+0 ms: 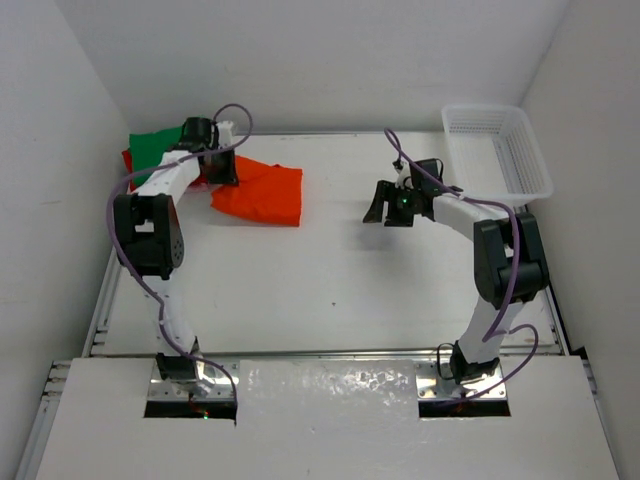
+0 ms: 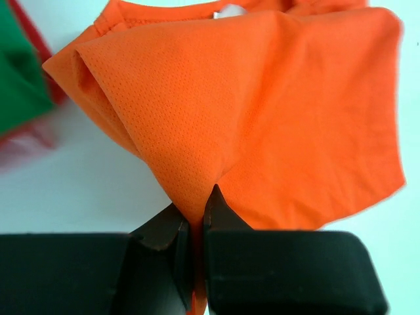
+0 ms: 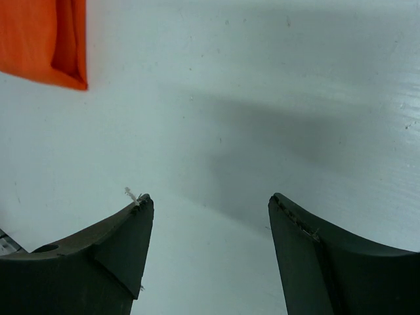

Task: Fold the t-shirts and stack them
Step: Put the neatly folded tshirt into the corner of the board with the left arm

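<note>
An orange t-shirt [image 1: 262, 193] lies folded at the back left of the table. My left gripper [image 1: 222, 168] sits at its left edge, shut on a pinch of the orange cloth [image 2: 262, 111]; the fabric rises in a fold between the fingertips [image 2: 195, 209]. A green t-shirt [image 1: 156, 146] lies folded on a red t-shirt [image 1: 128, 160] in the back left corner, seen blurred as green [image 2: 20, 79] in the left wrist view. My right gripper [image 1: 388, 213] hovers open over bare table at right of centre [image 3: 208, 200], with a corner of the orange t-shirt [image 3: 46, 39] far off. A pink t-shirt is in view.
A white mesh basket [image 1: 497, 148] stands at the back right corner. White walls close in the table on the left, back and right. The arms' bases sit at the near edge.
</note>
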`<move>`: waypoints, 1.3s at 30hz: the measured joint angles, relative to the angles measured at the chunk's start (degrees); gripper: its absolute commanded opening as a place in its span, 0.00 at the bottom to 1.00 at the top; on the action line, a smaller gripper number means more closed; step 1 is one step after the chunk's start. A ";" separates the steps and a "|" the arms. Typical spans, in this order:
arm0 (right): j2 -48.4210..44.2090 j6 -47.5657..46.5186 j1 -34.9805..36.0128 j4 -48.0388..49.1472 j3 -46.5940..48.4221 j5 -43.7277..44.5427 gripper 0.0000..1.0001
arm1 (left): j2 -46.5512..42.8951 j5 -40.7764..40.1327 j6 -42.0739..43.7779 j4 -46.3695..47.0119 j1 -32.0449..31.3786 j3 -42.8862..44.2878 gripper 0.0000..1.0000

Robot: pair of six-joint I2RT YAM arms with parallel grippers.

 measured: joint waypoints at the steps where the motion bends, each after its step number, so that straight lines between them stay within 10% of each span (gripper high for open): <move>1: 0.00 -0.07 0.00 -0.35 0.00 0.02 0.69 | 0.13 -1.11 1.18 -1.49 -0.04 2.12 0.00; 14: -1.53 -2.64 0.00 -5.49 0.55 1.95 0.69 | 16.26 -6.86 11.50 -18.43 2.60 41.46 0.00; 39: -8.87 -6.05 0.00 -15.56 1.75 7.50 0.69 | 18.93 18.84 11.80 -7.50 25.05 45.44 0.00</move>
